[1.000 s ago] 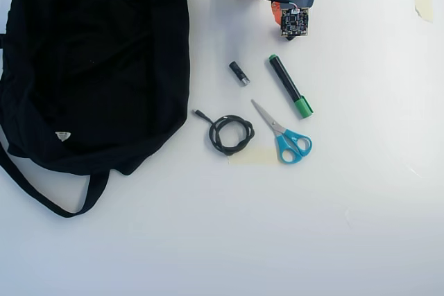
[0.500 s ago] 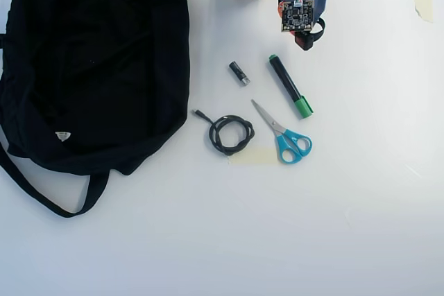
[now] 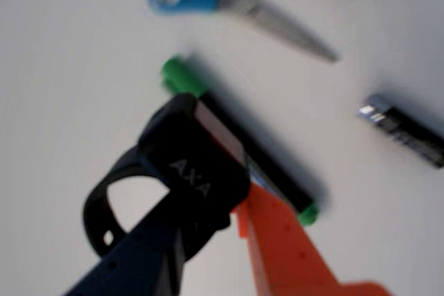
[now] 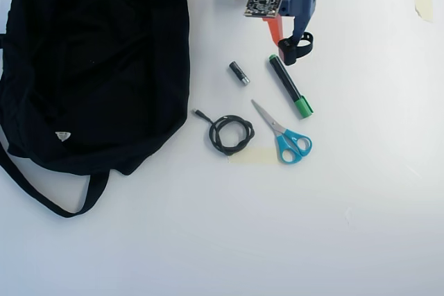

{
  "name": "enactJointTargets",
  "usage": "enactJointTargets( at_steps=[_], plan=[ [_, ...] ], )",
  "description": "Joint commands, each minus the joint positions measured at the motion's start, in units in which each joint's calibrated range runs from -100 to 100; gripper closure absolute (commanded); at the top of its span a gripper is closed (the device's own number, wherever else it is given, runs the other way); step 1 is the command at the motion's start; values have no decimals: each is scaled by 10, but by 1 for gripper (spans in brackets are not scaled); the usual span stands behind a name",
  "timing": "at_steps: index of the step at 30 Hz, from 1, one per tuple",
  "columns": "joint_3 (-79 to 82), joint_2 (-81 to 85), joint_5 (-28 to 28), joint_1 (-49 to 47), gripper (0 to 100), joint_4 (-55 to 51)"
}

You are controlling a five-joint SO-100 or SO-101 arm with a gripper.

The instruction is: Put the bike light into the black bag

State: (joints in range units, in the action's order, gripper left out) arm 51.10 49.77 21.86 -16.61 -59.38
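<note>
Pinching the small chunky black bike light (image 4: 294, 48) between blue and orange fingers, the gripper (image 3: 232, 216) hangs clear of the white table — above the green-capped black marker (image 4: 291, 86). From there, in the overhead view, the big floppy black fabric bag (image 4: 90, 67) lies at about nine o'clock, well apart — my guess is a long sideways carry.

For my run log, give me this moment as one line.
phase: carry | hand: shut on bike light | light: lifted above marker | black bag: far left in overhead view, light not yet in

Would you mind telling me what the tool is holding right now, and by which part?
The tool holds the bike light by its body; the strap loop hangs free.
</note>
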Motion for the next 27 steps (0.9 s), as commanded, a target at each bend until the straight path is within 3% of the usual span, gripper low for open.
enactJointTargets(
  at_steps=[1, 6, 13, 16, 27],
  plan=[
    [-30, 8, -34, 70, 98, 3],
    [-32, 7, -84, 159, 98, 7],
    [-46, -4, -83, 245, 98, 85],
    [-45, -14, -114, 277, 98, 118],
    [-102, -99, -151, 428, 98, 122]
  ],
)
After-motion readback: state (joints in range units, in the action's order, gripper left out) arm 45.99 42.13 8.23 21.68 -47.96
